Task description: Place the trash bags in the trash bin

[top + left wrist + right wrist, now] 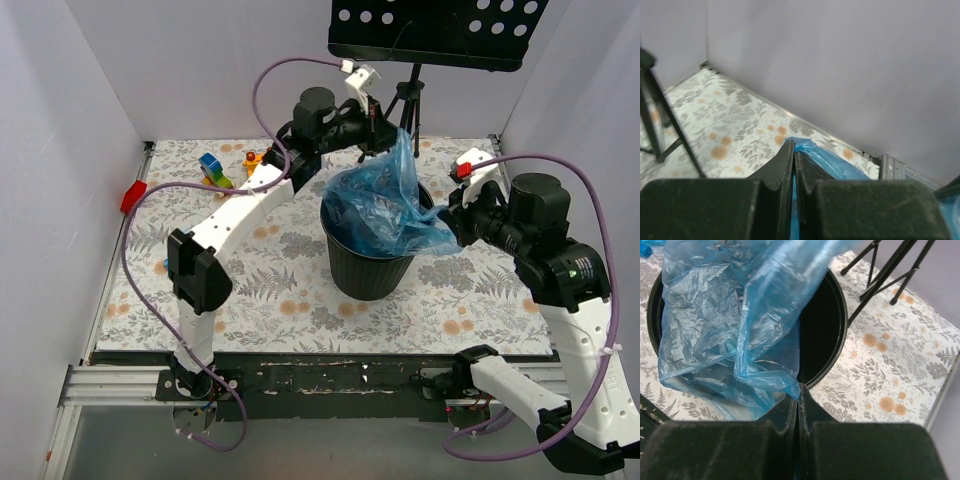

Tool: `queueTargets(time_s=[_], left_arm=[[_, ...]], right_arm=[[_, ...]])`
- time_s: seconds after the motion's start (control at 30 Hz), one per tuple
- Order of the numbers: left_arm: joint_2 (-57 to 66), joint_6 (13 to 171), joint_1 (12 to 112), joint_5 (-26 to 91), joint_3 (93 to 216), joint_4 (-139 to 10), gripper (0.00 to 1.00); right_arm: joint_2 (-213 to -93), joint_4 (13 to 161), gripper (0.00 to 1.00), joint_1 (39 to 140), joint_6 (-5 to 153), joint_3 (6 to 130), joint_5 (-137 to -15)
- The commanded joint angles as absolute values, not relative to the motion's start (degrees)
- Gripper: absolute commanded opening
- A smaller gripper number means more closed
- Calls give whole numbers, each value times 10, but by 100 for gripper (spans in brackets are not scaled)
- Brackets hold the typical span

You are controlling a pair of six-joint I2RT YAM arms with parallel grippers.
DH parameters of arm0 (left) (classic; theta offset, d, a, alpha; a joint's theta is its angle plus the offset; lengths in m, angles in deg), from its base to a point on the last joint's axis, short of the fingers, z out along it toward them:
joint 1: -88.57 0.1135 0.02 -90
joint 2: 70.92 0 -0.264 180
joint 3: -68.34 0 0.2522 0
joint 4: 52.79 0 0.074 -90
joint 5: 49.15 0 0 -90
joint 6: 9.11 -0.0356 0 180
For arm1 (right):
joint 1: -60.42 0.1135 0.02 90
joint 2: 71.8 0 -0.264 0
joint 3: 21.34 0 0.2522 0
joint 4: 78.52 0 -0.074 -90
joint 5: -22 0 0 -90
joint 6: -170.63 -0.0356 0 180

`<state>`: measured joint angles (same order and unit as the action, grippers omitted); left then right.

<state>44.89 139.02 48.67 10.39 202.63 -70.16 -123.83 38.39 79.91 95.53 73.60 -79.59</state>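
A large loose blue trash bag (385, 200) hangs over and partly inside the round black trash bin (370, 270) in the middle of the table. My left gripper (385, 130) is shut on the bag's top edge, holding it up above the bin's far rim; the blue film (825, 157) shows between its fingers. My right gripper (450, 222) is shut on the bag's lower right edge beside the bin's right rim. In the right wrist view the bag (735, 320) drapes across the bin's mouth (832, 315), pinched at my right gripper (799, 390).
A black perforated music stand (435, 35) on a tripod stands at the back, its legs behind the bin (885, 265). Multicoloured toy blocks (225, 170) lie at the back left. White walls enclose the floral table top (270, 290).
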Motion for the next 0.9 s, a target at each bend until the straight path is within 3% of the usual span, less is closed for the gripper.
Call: queueTargets(time_s=[0.0,0.27,0.43,0.53,0.87], left_arm=[[296,1313,533,168,1983,-784,0],[214,1242,551,141,1949,-889,0],[127,1285,550,96,1724,-813,0],[113,1292,549,114,1649,-791,0],[181,1329,549,74,1687,-753,0]], right_arm=[[-1231,426,1,796,951,756,-755],[-1290,469,1,785,953,844,-711],[-1263,461,1,785,948,765,-759],[-1252,468,1,786,942,719,-784],[-1266,525,1,783,924,697,-773]])
